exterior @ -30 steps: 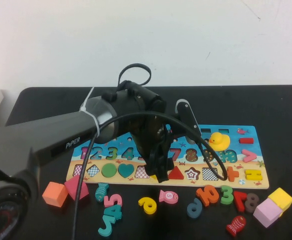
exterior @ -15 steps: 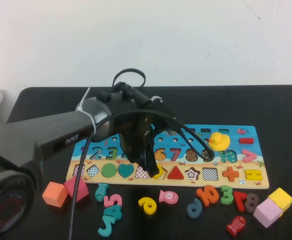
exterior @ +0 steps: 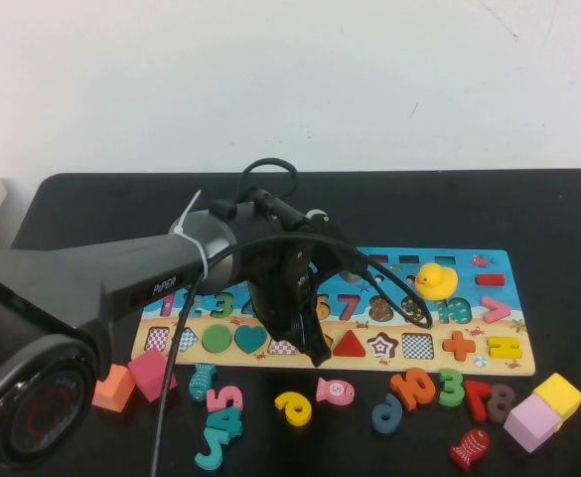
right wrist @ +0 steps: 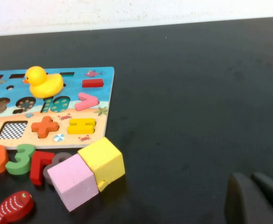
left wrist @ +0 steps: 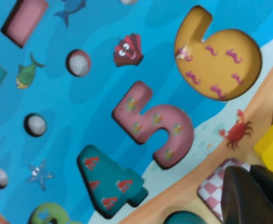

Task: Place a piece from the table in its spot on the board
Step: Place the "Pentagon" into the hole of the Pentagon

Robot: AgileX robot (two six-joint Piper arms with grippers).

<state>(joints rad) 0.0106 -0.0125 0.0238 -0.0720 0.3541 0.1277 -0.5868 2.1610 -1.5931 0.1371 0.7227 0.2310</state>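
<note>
Hovering low over the board (exterior: pixel 489 266), the left gripper (exterior: pixel 310 333) sits above the shape row, near a yellow piece (exterior: pixel 320 345). High view hides the fingers behind the arm; left wrist view shows only a dark fingertip (left wrist: pixel 248 196) beside that yellow piece (left wrist: pixel 272 147), so grip cannot be told. Same view shows the pink 5 (left wrist: pixel 157 126), teal 4 (left wrist: pixel 109 184) and 6 slots (left wrist: pixel 218 58) empty. Right gripper (right wrist: pixel 255 198): off the board over bare table (right wrist: pixel 197 93), near the yellow cube (right wrist: pixel 103 161); grip cannot be told.
</note>
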